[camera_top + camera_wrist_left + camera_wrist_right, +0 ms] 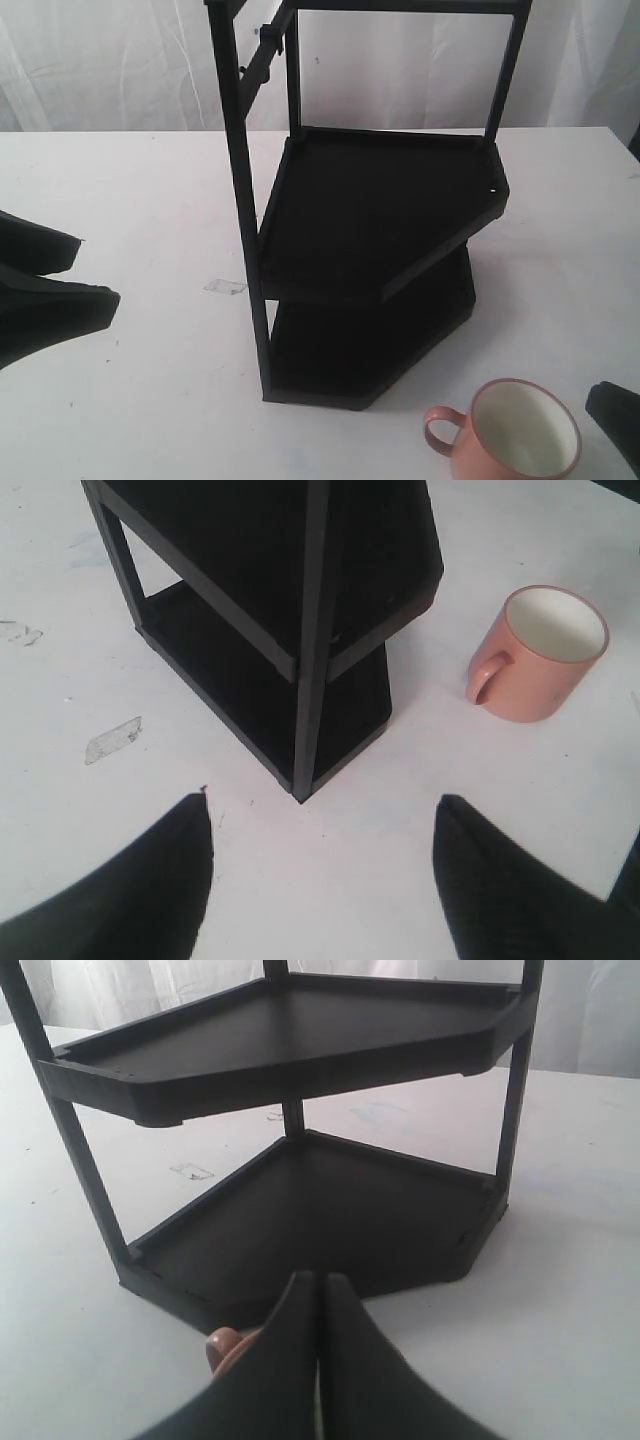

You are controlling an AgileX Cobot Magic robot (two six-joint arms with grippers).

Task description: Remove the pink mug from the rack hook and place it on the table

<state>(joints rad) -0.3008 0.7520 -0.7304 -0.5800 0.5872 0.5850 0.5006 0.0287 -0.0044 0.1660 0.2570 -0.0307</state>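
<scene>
The pink mug (510, 435) stands upright on the white table (130, 380) in front of the black rack (380, 200), its cream inside showing and its handle turned to the left. It also shows in the left wrist view as the mug (535, 660). The rack hook (268, 38) on the upper bar is bare. My right gripper (612, 420) sits just right of the mug, its fingers pressed together with nothing between them (320, 1280); the mug's handle (222, 1348) and rim peek out beside them. My left gripper (99, 270) hovers open at the left edge, empty (324, 800).
A small scrap of clear tape (225, 287) lies on the table left of the rack's front post. The rack's two shelves hold nothing. White curtains hang behind the table's far edge.
</scene>
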